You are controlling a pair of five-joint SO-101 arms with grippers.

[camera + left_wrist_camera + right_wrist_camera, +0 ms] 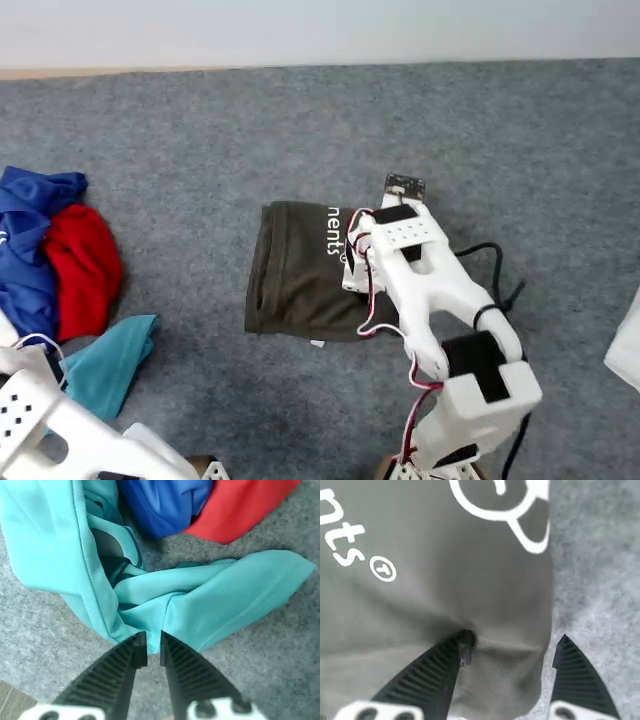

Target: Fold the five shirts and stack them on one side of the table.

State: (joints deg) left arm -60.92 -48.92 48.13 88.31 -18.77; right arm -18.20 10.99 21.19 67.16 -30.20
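The right gripper (509, 672) is spread wide over the edge of the folded dark olive shirt (300, 270) at mid-table, one finger pressing into the cloth. The left gripper (152, 650) is nearly closed and hovers above the hem of the teal shirt (220, 605), which lies beside the blue shirt (160, 500) and red shirt (240, 505).

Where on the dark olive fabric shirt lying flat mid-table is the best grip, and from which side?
Probably its rounded folded edge nearest the right arm, approached from the grey carpet side. The dark olive shirt lies flat, so only that slightly raised edge offers a pinch. The open right gripper straddles it, half over cloth, half over carpet.
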